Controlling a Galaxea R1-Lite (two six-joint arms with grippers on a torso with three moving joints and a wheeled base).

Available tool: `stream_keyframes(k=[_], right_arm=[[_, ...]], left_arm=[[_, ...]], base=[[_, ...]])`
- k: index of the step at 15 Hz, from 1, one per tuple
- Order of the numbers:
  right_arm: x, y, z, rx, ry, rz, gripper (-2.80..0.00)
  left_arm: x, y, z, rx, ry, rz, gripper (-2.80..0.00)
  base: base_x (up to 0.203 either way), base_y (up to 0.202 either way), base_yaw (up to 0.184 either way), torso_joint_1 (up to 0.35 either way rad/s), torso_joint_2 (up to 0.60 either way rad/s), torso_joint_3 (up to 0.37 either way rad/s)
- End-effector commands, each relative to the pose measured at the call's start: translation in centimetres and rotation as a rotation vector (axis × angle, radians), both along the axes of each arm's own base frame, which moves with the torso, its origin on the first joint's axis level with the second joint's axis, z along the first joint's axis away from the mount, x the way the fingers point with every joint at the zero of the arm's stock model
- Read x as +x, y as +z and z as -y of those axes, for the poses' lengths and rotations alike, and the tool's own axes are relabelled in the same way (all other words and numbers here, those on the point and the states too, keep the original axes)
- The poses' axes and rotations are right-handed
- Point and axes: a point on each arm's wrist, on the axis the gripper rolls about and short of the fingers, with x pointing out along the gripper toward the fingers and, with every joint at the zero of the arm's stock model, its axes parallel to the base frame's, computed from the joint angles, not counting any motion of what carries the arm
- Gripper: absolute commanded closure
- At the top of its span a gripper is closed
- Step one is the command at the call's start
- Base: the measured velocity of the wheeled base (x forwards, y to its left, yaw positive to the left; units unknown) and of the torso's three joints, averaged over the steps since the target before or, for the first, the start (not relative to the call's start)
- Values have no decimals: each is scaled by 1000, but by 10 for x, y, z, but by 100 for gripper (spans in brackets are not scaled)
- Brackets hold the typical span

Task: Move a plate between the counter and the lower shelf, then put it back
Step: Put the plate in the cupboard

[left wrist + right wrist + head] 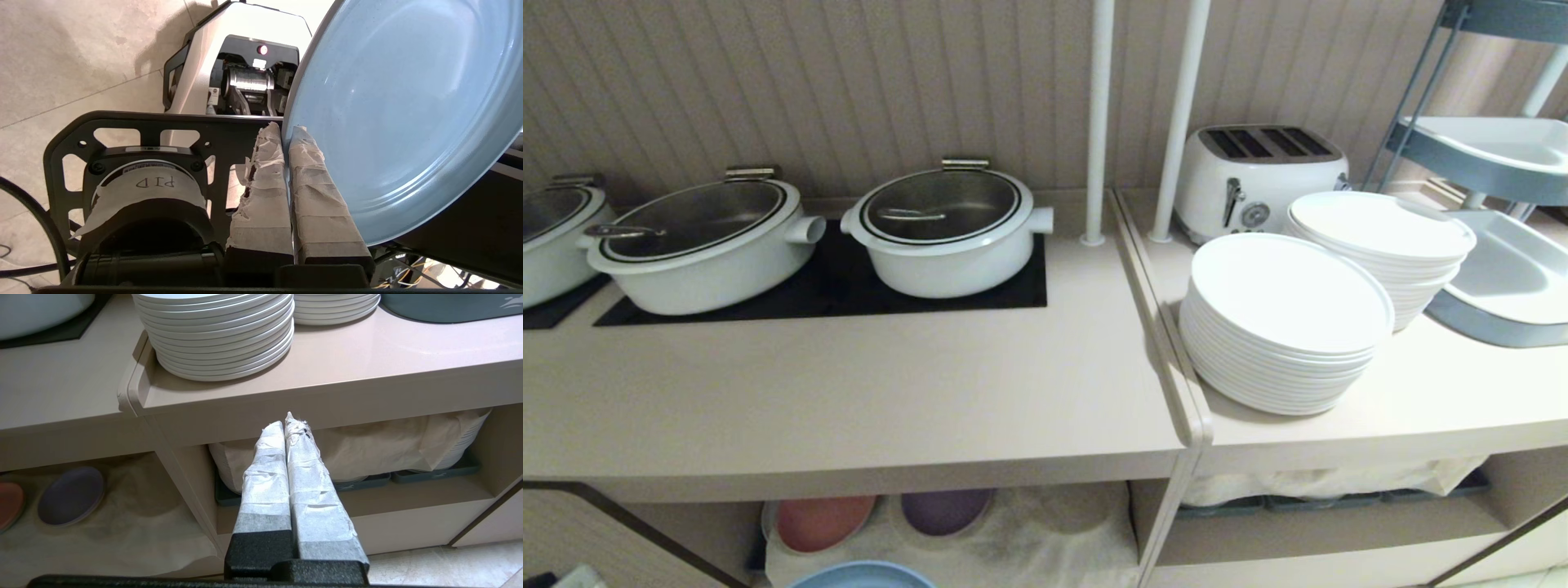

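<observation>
The left gripper pinches the blue plate's rim, apparently low before the shelf. The right gripper is closed, empty.

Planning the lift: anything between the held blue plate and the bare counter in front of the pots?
Nothing visible. The left gripper pinches the plate low, before the lower shelf; the counter above shows bare, pots behind.

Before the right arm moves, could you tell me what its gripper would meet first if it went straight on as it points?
Probably the cloth-draped stack in the compartment under the white plates; the right gripper, jaws shut, points there, though depth is unclear.
</observation>
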Motion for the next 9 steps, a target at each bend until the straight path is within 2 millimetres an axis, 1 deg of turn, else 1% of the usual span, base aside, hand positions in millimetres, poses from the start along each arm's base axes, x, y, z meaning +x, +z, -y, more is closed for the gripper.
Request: stream_keyframes(k=[1, 5, 9], right_arm=[[0, 0, 0, 0, 0, 0, 0], [0, 0, 0, 0, 0, 0, 0], [0, 0, 0, 0, 0, 2, 0]], left_arm=[[-3, -1, 0, -4, 1, 6, 0], [-4, -3, 0, -5, -5, -3, 0], [-4, -3, 3, -25, -70, -6, 0]], base=[[0, 0, 0, 0, 0, 0], [0, 0, 0, 0, 0, 0], [0, 0, 0, 0, 0, 0]])
